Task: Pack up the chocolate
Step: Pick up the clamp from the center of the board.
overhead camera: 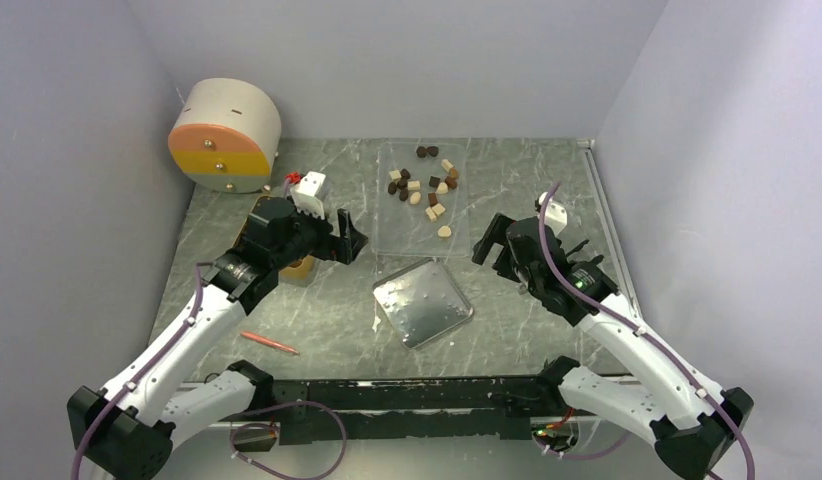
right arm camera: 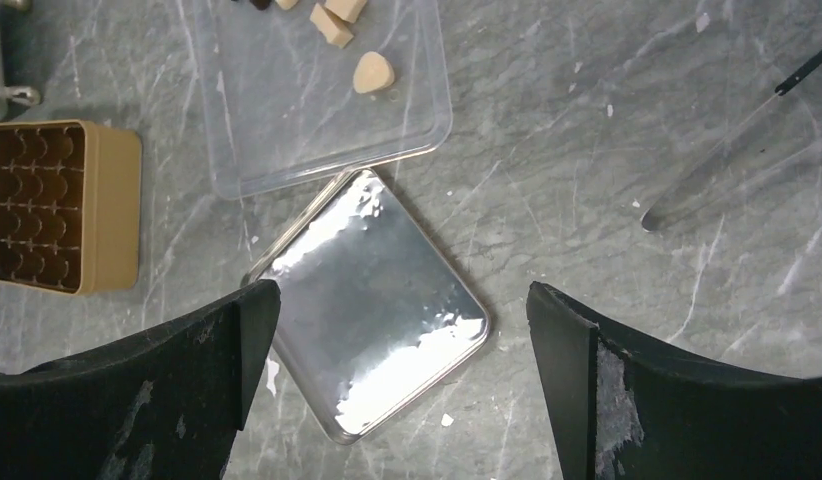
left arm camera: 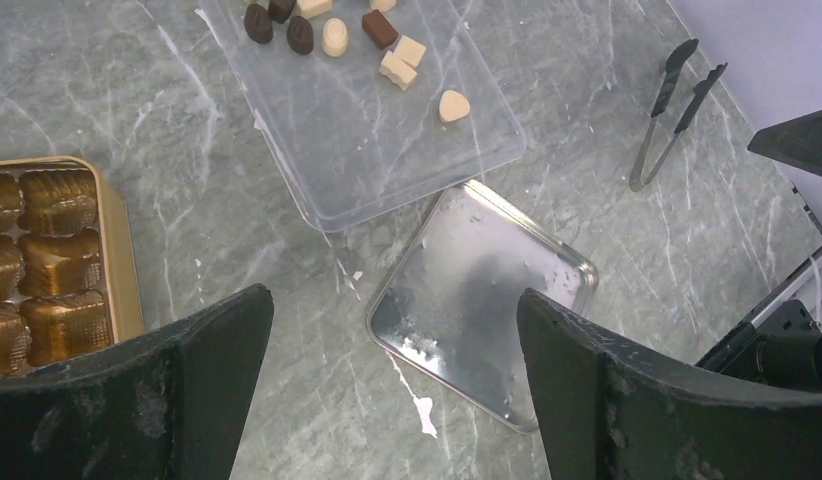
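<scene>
Chocolate (overhead camera: 414,186): close to twenty small loose pieces in dark brown, mid brown and cream, some rounded, some blocky. All lie scattered on the clear tray (overhead camera: 407,240) at the far middle of the table (overhead camera: 327,300). They bunch in the tray's middle and the near end is mostly bare. Two dark ones sit together at the far edge. One cream rounded piece (overhead camera: 444,231) lies apart, closest to the near edge. None look stacked.
</scene>
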`<move>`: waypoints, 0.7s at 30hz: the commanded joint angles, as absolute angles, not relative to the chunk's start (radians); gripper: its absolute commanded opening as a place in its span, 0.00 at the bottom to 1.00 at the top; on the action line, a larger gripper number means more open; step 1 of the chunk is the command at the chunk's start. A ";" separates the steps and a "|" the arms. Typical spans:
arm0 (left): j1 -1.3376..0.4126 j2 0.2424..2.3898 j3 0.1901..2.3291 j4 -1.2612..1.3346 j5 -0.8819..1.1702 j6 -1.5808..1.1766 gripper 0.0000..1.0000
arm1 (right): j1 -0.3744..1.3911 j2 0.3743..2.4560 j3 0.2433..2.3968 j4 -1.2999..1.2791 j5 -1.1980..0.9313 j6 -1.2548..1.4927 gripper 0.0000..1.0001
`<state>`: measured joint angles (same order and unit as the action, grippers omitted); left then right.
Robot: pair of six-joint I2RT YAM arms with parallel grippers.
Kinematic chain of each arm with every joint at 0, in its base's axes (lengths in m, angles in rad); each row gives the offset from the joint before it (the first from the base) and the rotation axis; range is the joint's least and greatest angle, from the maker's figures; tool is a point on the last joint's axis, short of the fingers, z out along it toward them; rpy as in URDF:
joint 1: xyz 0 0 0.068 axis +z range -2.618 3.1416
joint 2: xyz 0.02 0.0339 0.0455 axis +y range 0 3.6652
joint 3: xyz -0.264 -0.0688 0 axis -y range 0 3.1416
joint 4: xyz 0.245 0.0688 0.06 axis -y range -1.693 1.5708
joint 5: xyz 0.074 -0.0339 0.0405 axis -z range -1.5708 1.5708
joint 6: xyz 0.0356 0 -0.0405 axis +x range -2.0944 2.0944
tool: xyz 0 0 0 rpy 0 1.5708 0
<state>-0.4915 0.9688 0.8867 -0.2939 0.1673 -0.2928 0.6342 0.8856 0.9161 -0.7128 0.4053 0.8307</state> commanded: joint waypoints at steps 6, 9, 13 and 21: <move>-0.491 0.936 0.890 -0.272 0.142 -0.262 0.97 | 0.632 0.912 0.970 -0.788 0.552 0.937 1.00; -0.490 0.929 0.891 -0.276 0.139 -0.262 0.97 | 0.632 0.939 0.980 -0.819 0.592 0.978 1.00; -0.491 0.920 0.887 -0.275 0.131 -0.263 0.97 | 0.631 0.991 0.984 -0.876 0.691 1.113 0.97; -0.491 0.929 0.896 -0.304 0.095 -0.252 0.97 | 0.528 1.189 0.981 -0.963 0.662 1.262 0.80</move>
